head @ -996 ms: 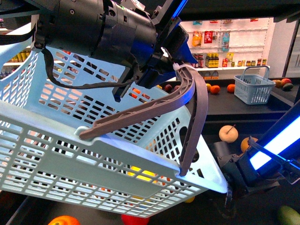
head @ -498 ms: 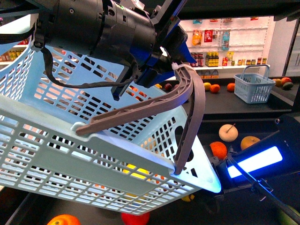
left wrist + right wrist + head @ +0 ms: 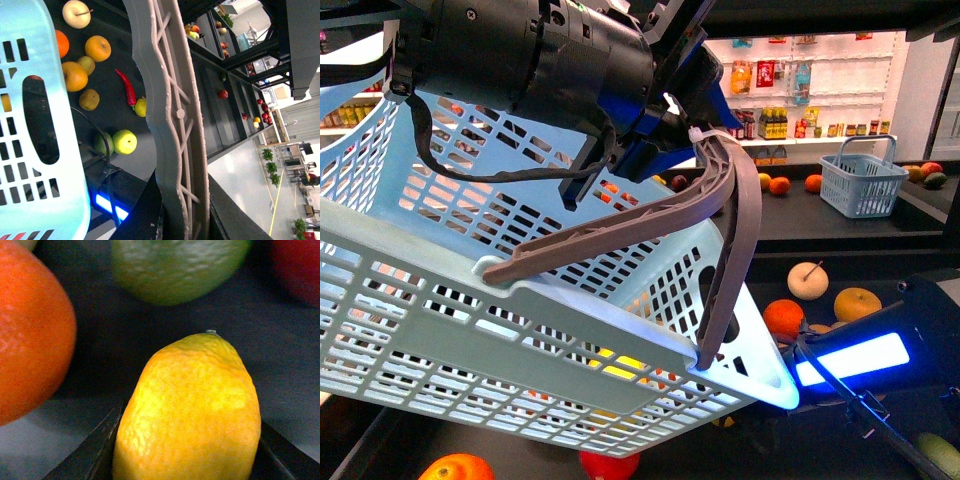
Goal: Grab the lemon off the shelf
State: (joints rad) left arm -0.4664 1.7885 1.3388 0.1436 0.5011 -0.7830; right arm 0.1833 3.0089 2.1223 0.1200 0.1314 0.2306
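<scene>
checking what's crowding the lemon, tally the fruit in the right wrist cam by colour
yellow, the lemon: 1
orange fruit: 1
green fruit: 1
red fruit: 1
total: 4, not counting a pale sliver at the frame edge

Grocery shop | white wall shelves of bottles [image 3: 800, 120] | pale-blue plastic shopping basket [image 3: 470, 330] | loose fruit [image 3: 97, 48] on black metal display shelf [image 3: 112, 111]
</scene>
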